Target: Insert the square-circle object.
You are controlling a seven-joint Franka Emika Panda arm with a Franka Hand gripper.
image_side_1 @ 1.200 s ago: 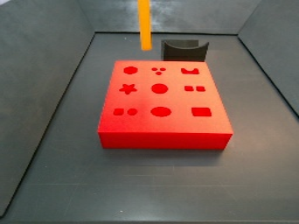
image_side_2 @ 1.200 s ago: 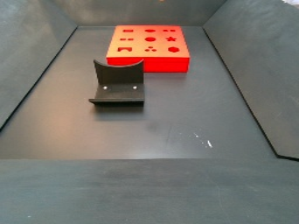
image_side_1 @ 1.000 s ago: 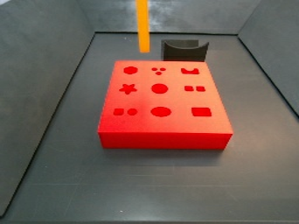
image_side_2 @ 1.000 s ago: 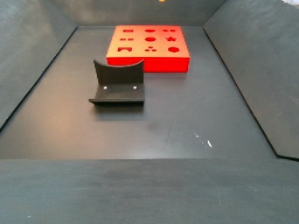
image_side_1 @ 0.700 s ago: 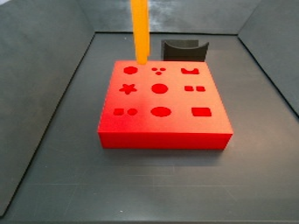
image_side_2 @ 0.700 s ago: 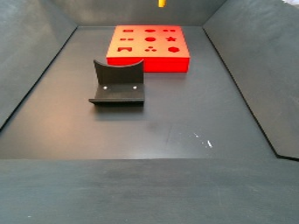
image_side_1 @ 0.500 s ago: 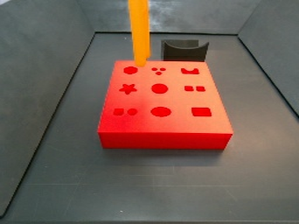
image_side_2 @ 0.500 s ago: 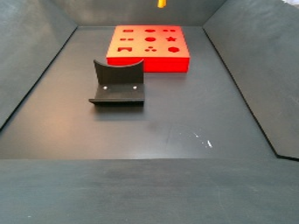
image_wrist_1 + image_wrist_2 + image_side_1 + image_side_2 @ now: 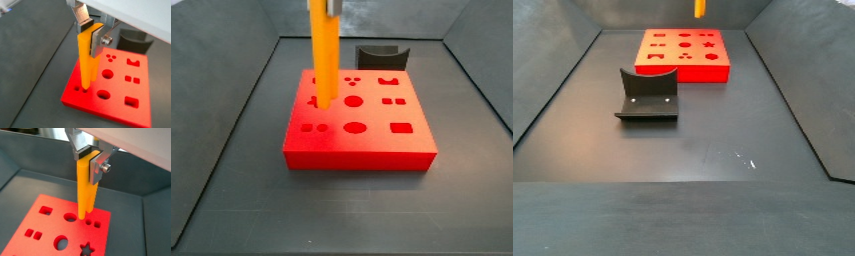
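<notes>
My gripper (image 9: 90, 34) is shut on the upper end of the square-circle object (image 9: 86, 62), a long slim orange-yellow bar that hangs upright. Both wrist views show the silver fingers clamping it, and the gripper (image 9: 89, 159) is above the flat red block (image 9: 47, 226) with shaped holes. In a side view the bar (image 9: 322, 55) hangs over the left part of the red block (image 9: 374, 146), its lower end near the star hole. I cannot tell whether the tip touches the block. Only the bar's lower end (image 9: 699, 7) shows at the frame's edge in a side view.
The dark fixture (image 9: 647, 95) stands on the grey floor in front of the red block (image 9: 687, 71) in a side view, and behind it (image 9: 382, 57) in a side view. Grey sloping walls enclose the floor.
The gripper has carried the bar from behind the block's back edge to over the block's left part, and lower.
</notes>
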